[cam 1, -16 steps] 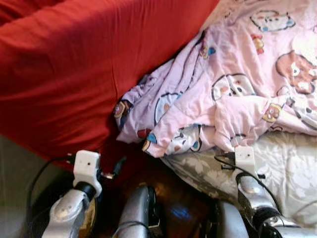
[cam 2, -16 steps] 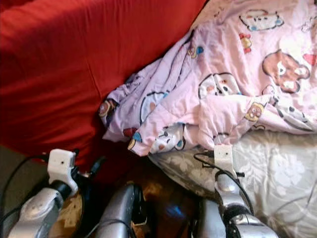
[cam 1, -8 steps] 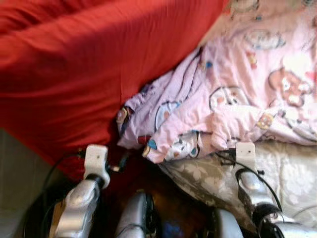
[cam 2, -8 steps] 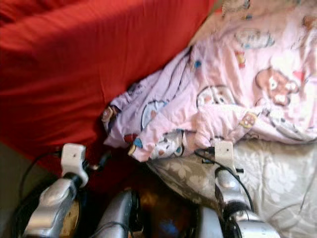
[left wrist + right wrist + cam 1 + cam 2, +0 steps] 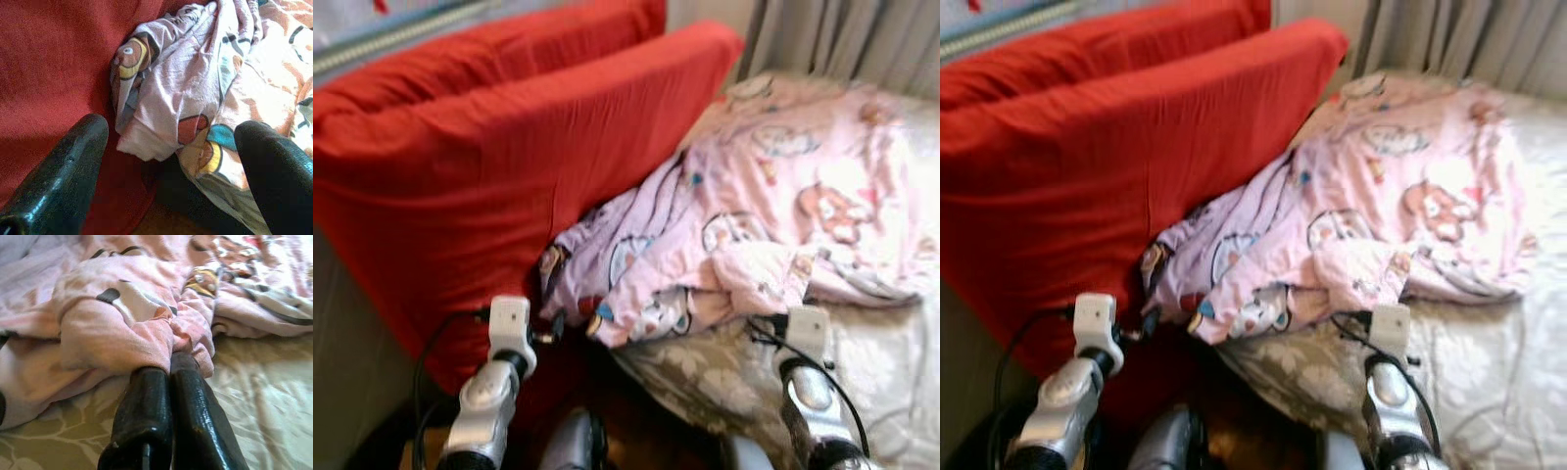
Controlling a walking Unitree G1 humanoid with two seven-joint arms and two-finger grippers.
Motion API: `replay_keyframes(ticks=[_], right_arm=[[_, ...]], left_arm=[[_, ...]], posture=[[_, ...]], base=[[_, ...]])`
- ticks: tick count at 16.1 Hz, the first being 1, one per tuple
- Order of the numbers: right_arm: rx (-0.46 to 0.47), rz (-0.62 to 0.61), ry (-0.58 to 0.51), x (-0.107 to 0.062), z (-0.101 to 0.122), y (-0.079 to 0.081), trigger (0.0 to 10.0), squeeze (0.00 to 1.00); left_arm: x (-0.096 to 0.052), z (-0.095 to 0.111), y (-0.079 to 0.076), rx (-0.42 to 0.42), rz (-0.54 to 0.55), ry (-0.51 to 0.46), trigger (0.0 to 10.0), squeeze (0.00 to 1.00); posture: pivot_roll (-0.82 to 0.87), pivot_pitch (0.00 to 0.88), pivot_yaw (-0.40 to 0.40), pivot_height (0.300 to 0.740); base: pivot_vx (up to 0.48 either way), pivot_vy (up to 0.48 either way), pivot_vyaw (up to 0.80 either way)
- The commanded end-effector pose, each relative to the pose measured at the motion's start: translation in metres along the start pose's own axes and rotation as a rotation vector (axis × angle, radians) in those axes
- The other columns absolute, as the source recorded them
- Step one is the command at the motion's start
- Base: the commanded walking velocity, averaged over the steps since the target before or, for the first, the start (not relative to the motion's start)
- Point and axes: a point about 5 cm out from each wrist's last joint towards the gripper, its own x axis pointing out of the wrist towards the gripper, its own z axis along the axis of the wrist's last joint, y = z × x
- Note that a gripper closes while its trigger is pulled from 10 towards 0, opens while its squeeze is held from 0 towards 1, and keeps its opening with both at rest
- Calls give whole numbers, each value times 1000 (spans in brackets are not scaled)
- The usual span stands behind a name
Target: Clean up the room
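Pink blanket (image 5: 773, 225) lies bunched mid-frame against the red cushion (image 5: 480, 166). Right claw (image 5: 168, 363) is closed, pinching its edge; left claw (image 5: 168, 147) is open.

Left end effector (image 5: 168, 166) spread wide, hovering near crumpled pink cartoon blanket (image 5: 205, 83) edge beside red cushion (image 5: 54, 68)

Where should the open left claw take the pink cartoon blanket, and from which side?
Take the pink cartoon blanket at the loose folded corner hanging against the red cushion. It juts free, right between the spread fingers of the left claw, so probably drive straight ahead and close. The right claw is already pinched on a fold.
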Motion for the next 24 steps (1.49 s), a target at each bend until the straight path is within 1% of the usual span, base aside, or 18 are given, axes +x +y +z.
replay_keyframes(ticks=[1, 3, 4, 6, 8, 9, 10, 11, 12, 14, 15, 16, 17, 18, 19, 21, 22, 24], right_arm=[[8, 3, -35, 2, 7, 1, 10000, 0], [14, 10, -75, 5, 17, 1, 10000, 0], [19, 8, -86, 7, 21, 1, 10000, 0], [1, 14, -79, 7, 20, 2, 10000, 0], [-3, 17, -87, 6, 20, 3, 10000, 0], [-7, -19, -105, 6, 22, -4, 10000, 0], [28, -83, -124, 6, 25, -16, 10000, 0], [42, -102, -132, 6, 26, -20, 10000, 0], [41, -77, -134, 5, 25, -16, 10000, 0], [65, -27, -162, 2, 24, -6, 10000, 0], [78, -39, -168, 1, 23, -4, 10000, 0], [95, -35, -167, -1, 20, -2, 10000, 0], [82, -26, -155, -2, 16, 1, 10000, 0], [89, -20, -156, -4, 14, 5, 10000, 0], [99, -16, -154, -6, 12, 7, 10000, 0], [98, -15, -151, -6, 10, 8, 10000, 0], [97, -12, -148, -7, 9, 9, 10000, 0], [97, -11, -145, -9, 7, 8, 10000, 0]], left_arm=[[3, 2, 4, 3, 15, -6, 10000, 0], [5, -5, 11, -4, 40, 19, 10000, 0], [5, -7, 15, -21, 61, 35, 10000, 0], [6, -11, 15, -13, 67, 51, 10000, 0], [5, -20, 12, -13, 66, 100, 10000, 0], [4, -25, 12, 9, 61, 119, 10000, 0], [-1, -34, 14, 1, 78, 159, 10000, 0], [-4, -38, 15, 0, 83, 180, 10000, 0], [-12, -51, 19, 3, 94, 245, 10000, 0], [-18, -61, 23, -20, 126, 297, 10000, 0], [-21, -65, 25, -32, 137, 320, 10000, 0], [-26, -72, 25, -29, 143, 354, 10000, 0], [-31, -78, 26, -20, 145, 383, 10000, 0], [-37, -85, 28, -27, 160, 415, 10000, 0], [-50, -97, 34, -60, 215, 472, 10000, 0], [-54, -101, 36, -72, 234, 489, 10000, 0], [-60, -106, 38, -96, 263, 512, 10000, 0], [-65, -111, 38, -112, 275, 533, 10000, 0]], posture=[[49, 12, 25, 679], [49, 7, 26, 704], [49, 7, 28, 719], [44, 0, 14, 739], [44, 0, 12, 740], [42, 0, 15, 740], [34, 0, 25, 740], [32, 0, 27, 740], [20, 0, 29, 740], [28, 0, 29, 740], [30, 0, 31, 740], [28, 0, 33, 740], [23, 0, 38, 740], [20, 0, 41, 740], [16, 0, 46, 740], [13, 0, 46, 740], [24, 0, 38, 740], [21, 0, 39, 740]], base=[[0, 0, 0], [0, 0, 0], [0, 0, 0], [0, 0, 0], [0, 0, 0], [0, 0, 0], [0, 0, 0], [0, 0, 0], [0, 0, 0], [0, 0, 0], [0, 0, 0], [0, 0, 0], [0, 0, 0], [0, 0, 0], [0, 0, 0], [0, 0, 0], [0, 0, 0], [0, 0, 0]])
